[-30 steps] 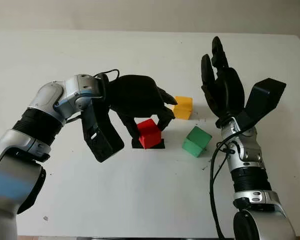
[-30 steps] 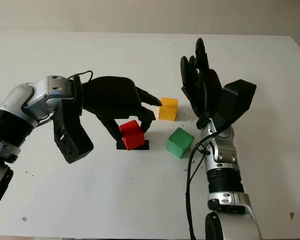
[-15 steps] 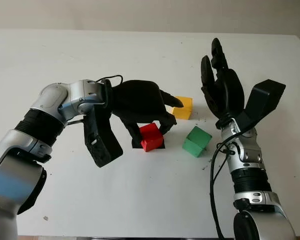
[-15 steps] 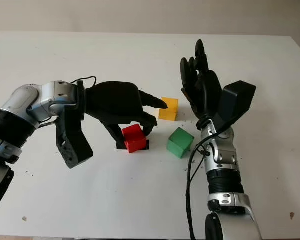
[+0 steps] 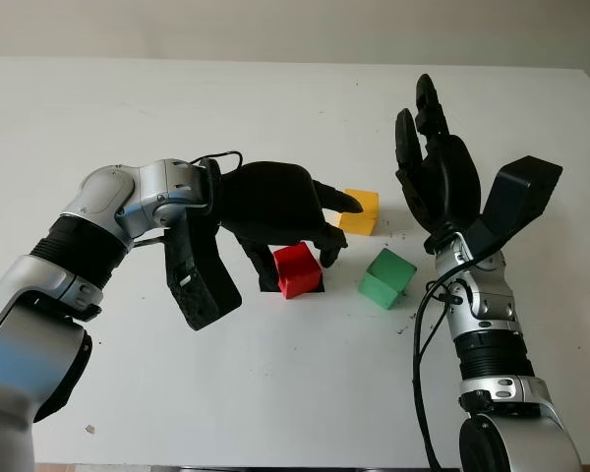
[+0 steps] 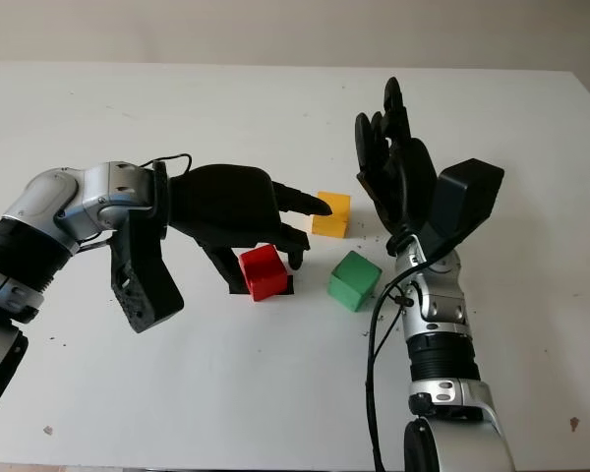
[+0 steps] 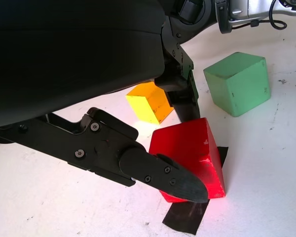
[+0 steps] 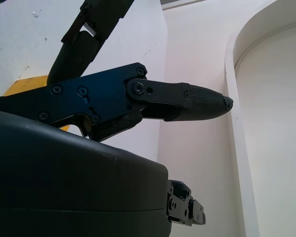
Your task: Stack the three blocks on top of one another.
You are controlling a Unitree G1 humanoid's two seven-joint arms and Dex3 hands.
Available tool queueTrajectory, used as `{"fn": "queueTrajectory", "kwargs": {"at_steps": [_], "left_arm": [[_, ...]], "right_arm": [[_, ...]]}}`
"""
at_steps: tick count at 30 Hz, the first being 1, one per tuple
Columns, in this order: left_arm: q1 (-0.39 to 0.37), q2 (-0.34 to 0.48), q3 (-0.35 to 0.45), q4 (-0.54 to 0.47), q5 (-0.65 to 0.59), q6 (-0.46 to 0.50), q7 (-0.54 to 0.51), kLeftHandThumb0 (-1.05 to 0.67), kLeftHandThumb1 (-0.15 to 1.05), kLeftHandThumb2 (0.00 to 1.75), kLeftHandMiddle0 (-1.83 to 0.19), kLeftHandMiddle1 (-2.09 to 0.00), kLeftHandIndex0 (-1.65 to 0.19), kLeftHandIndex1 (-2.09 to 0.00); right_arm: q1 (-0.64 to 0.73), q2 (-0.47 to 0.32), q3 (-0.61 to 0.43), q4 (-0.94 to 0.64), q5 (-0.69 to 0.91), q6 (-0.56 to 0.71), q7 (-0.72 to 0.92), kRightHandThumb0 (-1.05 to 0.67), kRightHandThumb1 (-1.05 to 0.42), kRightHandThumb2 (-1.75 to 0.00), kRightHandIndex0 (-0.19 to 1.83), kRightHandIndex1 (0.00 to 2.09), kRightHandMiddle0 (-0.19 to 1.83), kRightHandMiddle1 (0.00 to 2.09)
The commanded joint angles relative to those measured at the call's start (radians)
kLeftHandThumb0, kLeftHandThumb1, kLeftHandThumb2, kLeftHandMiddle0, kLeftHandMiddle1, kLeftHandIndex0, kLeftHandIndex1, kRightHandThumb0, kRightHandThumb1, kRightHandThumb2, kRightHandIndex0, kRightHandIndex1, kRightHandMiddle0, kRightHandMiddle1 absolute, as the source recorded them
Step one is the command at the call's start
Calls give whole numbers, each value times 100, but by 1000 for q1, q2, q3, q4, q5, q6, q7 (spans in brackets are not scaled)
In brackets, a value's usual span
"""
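Observation:
A red block [image 5: 297, 270] sits slightly tilted on a black tape mark [image 5: 316, 287] near the table's middle. My left hand [image 5: 293, 246] reaches over it from the left and is opening around it. The thumb [image 7: 163, 175] is by its near face and a finger [image 7: 186, 101] by its far side. A yellow block [image 5: 362, 211] lies just behind the hand's fingertips. A green block [image 5: 387, 277] stands on the table to the right of the red one. My right hand [image 5: 423, 118] is held upright and open above the table, right of the green block.
The white table [image 5: 275, 383] has bare room in front of the blocks and to the far left. Small dark specks lie near the green block. The table's far edge meets a pale wall.
My left hand has shifted slightly right and opened a little, and the red block sits on the tape mark. The right arm has stayed still.

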Motion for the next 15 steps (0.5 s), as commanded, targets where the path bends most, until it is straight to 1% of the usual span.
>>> {"fn": "queueTrajectory", "kwargs": {"at_steps": [1,5,8,11,12,15], "left_arm": [[-8,15,2,-22,3,4,2,-76,92,5,-2,-5,-38,-13],[-5,31,8,-43,-10,18,-23,-77,91,5,0,-4,-32,-6],[12,53,26,-73,-32,32,-33,-75,90,5,1,-4,-26,-4],[34,82,58,-106,-101,69,-83,-78,89,5,3,-4,-21,-2],[40,89,65,-118,-114,81,-95,-75,89,5,5,-4,-18,-2],[80,138,138,-199,-241,172,-186,-73,88,5,9,-3,-14,-2]], "right_arm": [[-1,-4,-4,-14,8,-9,3,-67,-105,-48,-19,0,-19,0],[-1,-2,-5,-14,7,-3,-4,-67,-105,-46,-19,0,-19,0],[1,0,-4,-15,7,-5,-5,-67,-105,-46,-19,0,-19,0],[3,0,-1,-18,4,1,-9,-67,-105,-47,-19,0,-19,0],[4,0,-1,-20,4,3,-11,-67,-105,-47,-19,0,-19,0],[5,-6,0,-21,6,2,0,-66,-105,-48,-19,0,-19,0]]}}
